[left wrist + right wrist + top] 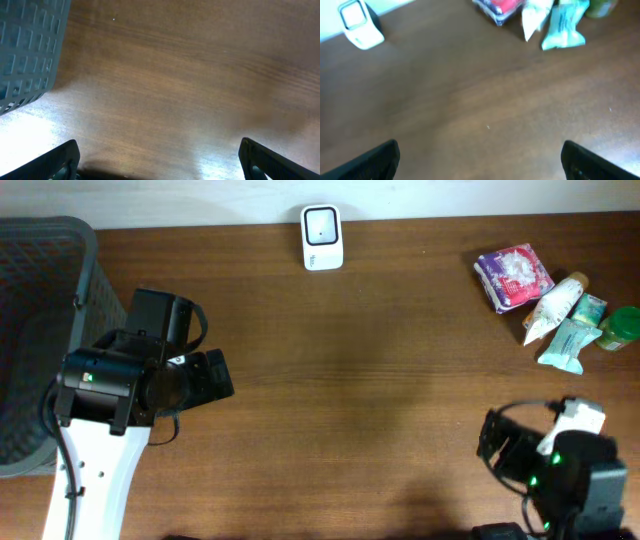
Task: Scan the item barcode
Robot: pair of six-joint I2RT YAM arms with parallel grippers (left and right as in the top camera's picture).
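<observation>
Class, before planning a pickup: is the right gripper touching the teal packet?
Apart. In the right wrist view, bare table lies between the open right gripper at the bottom edge and the teal packet near the top.

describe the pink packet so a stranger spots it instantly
Look at the wooden table's far right corner, where a cluster lies. The pink packet sits at its left end. It alone is pink and purple, unlike the white tube, teal packet and green container.

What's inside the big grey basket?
Only its own dark mesh shows inside the basket; no items appear. The left arm covers its near right corner, and its left side is cut off, so those parts are unknown.
</observation>
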